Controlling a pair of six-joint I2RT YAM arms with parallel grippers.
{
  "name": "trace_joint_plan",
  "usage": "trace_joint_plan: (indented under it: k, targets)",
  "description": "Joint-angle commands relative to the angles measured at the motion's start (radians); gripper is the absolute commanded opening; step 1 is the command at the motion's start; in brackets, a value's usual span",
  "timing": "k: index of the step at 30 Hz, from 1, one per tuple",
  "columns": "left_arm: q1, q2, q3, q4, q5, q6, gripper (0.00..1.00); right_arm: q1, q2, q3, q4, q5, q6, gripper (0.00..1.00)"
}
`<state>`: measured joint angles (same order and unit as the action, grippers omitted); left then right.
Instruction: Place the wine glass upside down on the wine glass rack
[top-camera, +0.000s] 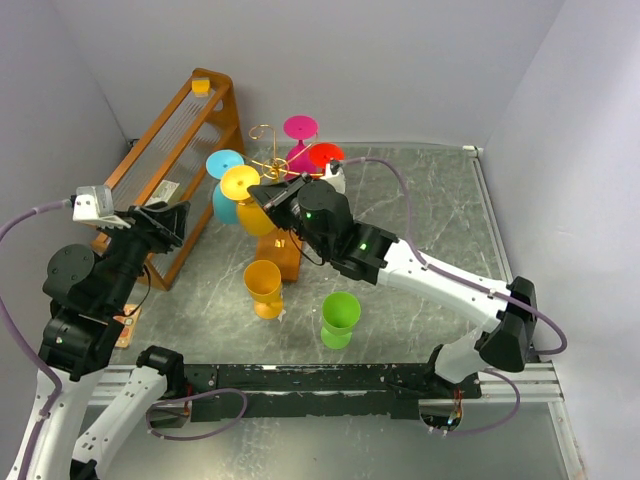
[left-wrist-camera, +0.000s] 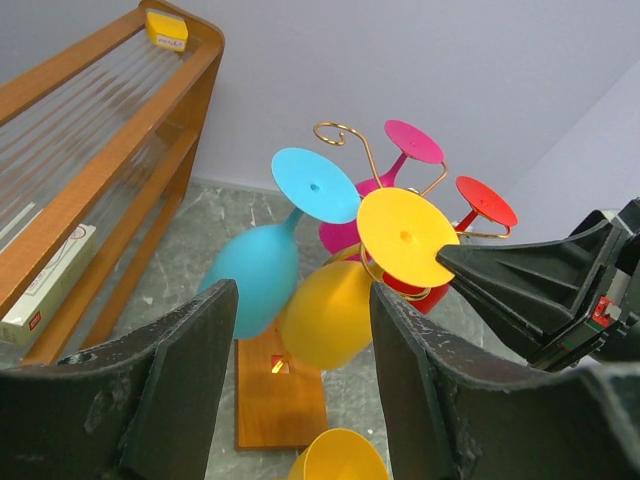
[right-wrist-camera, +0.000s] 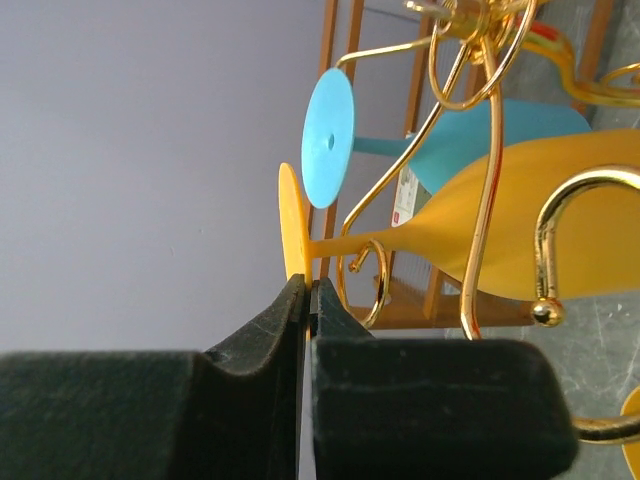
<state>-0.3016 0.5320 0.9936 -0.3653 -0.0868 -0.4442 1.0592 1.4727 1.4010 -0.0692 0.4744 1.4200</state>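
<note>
The left gripper (top-camera: 165, 225) hangs at the left, in front of the slanted wooden shelf rack (top-camera: 150, 150). Its jaws stand wide with nothing between them. Its wrist view looks past both fingers (left-wrist-camera: 180, 390) toward the hanging glasses. The shelf rack runs out of that view on the left. A small yellow block (top-camera: 200, 86) sits on its far top rail, and a white box (left-wrist-camera: 45, 290) lies on a lower shelf, its label too small to read.

Right of it stands the wine glass rack (right-wrist-camera: 543, 250) on the marble table (top-camera: 440, 200). From above, the hanging bowls partly cover its wooden base (top-camera: 287, 258) and hide its central stem. A cyan glass (left-wrist-camera: 255, 280) hangs upside down on the left side. Just beside it hangs the yellow wine glass (left-wrist-camera: 330, 310), also foot up and bowl down, with its stem lying in a gold curl. Whether it is fully seated there cannot be told. A magenta glass (top-camera: 300, 128) hangs at the far side. To the right is a red glass (top-camera: 325, 155), its bowl mostly hidden behind the right arm.

The right gripper (right-wrist-camera: 307, 290) is pinched tight on the thin edge of the yellow wine glass's foot. From above, its fingertips are hard to make out against the arm's dark body.

Nearer, an upright yellow glass (top-camera: 263, 285) stands in front of the base and is cut off at the bottom of the left wrist view. An upright green glass (top-camera: 340, 315) stands to its right.
</note>
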Motion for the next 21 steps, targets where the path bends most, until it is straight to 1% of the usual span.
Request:
trace_joint_plan:
  k: [1, 9, 16, 21]
  targets:
    - [0.007, -0.015, -0.012, 0.038, -0.024, 0.017, 0.66, -0.005, 0.012, 0.038, 0.044, -0.049, -0.024, 0.00]
    - [0.006, -0.015, -0.019, 0.047, -0.033, 0.021, 0.66, -0.007, 0.040, 0.082, 0.045, -0.125, -0.067, 0.00]
    - [0.006, -0.012, -0.022, 0.053, -0.034, 0.022, 0.66, -0.006, 0.021, 0.052, 0.071, -0.156, -0.087, 0.00]
    - [0.006, -0.012, -0.024, 0.055, -0.043, 0.022, 0.66, -0.006, -0.007, 0.012, 0.070, -0.150, -0.089, 0.00]
